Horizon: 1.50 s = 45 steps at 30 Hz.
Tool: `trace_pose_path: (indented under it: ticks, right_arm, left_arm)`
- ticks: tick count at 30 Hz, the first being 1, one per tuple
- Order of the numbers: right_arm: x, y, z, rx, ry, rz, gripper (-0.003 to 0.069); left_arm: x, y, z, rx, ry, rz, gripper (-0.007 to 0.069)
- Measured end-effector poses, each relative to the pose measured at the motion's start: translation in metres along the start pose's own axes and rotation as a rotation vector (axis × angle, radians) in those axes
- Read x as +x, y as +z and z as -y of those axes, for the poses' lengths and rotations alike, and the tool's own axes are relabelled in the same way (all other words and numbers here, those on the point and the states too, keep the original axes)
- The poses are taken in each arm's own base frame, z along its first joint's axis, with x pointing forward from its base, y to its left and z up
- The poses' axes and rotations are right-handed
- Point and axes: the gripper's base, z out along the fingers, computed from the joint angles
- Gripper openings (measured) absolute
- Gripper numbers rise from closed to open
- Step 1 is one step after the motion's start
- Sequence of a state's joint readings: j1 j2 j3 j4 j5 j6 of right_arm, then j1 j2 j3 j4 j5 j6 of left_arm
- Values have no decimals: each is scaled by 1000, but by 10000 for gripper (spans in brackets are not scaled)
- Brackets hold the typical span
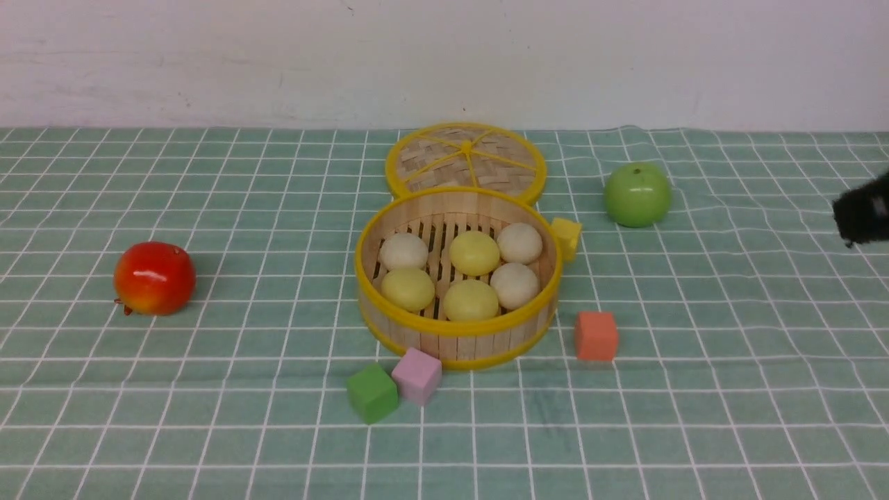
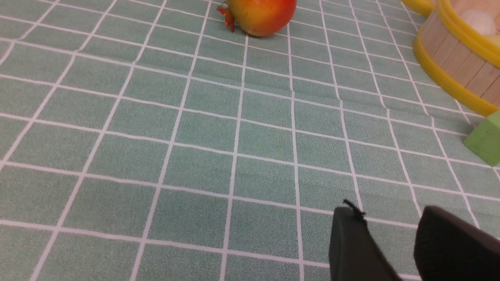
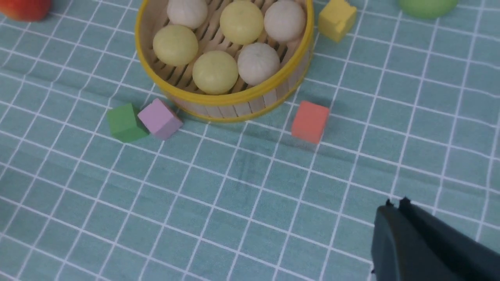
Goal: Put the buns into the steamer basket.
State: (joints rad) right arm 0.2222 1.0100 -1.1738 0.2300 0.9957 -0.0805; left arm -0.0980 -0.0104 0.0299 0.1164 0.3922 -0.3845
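Note:
The steamer basket (image 1: 458, 332) stands mid-table, and several buns (image 1: 474, 251), some pale yellow and some off-white, lie on its slatted floor. The right wrist view shows the same basket (image 3: 234, 102) and buns (image 3: 215, 72) from above. My right gripper (image 3: 395, 205) is shut with nothing in it, over bare cloth well to the right of the basket. In the front view it shows as a dark blur (image 1: 861, 215) at the right edge. My left gripper (image 2: 388, 212) is open and empty, low over the cloth to the left of the basket (image 2: 449, 58). It is out of the front view.
The woven lid (image 1: 465, 160) lies flat behind the basket. A red pomegranate (image 1: 154, 278) sits at the left and a green apple (image 1: 637, 194) at the back right. A yellow cube (image 1: 567, 237), orange cube (image 1: 596, 335), pink cube (image 1: 417, 375) and green cube (image 1: 372, 392) ring the basket.

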Motion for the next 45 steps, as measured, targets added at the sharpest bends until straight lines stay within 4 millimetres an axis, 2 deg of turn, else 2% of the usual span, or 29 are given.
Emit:
trace_pose_path:
  ticks: [3, 5, 7, 11, 14, 19, 24, 25, 26, 27, 31, 33, 36, 38, 40, 45]
  right_arm:
    - [22, -9, 0, 2, -1, 22, -19]
    - [47, -14, -2, -19, 35, 14, -20]
    - [64, -19, -4, -40, 53, 2, -18]
    - [91, -28, -6, -52, 61, -45, -16]
    - [97, -36, -3, -7, 31, -25, -13]
    - [95, -36, 3, 61, -3, 36, -10]
    - [107, -33, 13, 123, 67, 236, -8]
    - [118, -30, 18, 158, 106, 307, -6]
    - [120, -30, 19, 163, 109, 314, -5]
    - [138, -25, 25, 218, 128, 376, -3]
    - [181, -7, 36, 337, 71, 485, -1]
    - [195, 0, 39, 370, 38, 510, 0]
    - [235, 29, 47, 415, -19, 538, 2]
    - [252, 42, 51, 416, -16, 511, 3]
    - [261, 48, 52, 410, -5, 451, 6]
    - [261, 48, 52, 413, -8, 447, 11]
  left_arm:
    - [0, 0, 0, 0, 0, 0, 238]
    - [0, 0, 0, 0, 0, 0, 238]
    - [0, 0, 0, 0, 0, 0, 238]
    - [0, 0, 0, 0, 0, 0, 238]
    - [0, 0, 0, 0, 0, 0, 238]
    - [0, 0, 0, 0, 0, 0, 238]
    - [0, 0, 0, 0, 0, 0, 238]
    - [0, 0, 0, 0, 0, 0, 238]
    - [0, 0, 0, 0, 0, 0, 238]
    - [0, 0, 0, 0, 0, 0, 238]
    - [0, 0, 0, 0, 0, 0, 238]
    - [0, 0, 0, 0, 0, 0, 238]
    - [0, 0, 0, 0, 0, 0, 238]
    - [0, 0, 0, 0, 0, 0, 238]
    - [0, 0, 0, 0, 0, 0, 238]
    - [0, 0, 0, 0, 0, 0, 238]
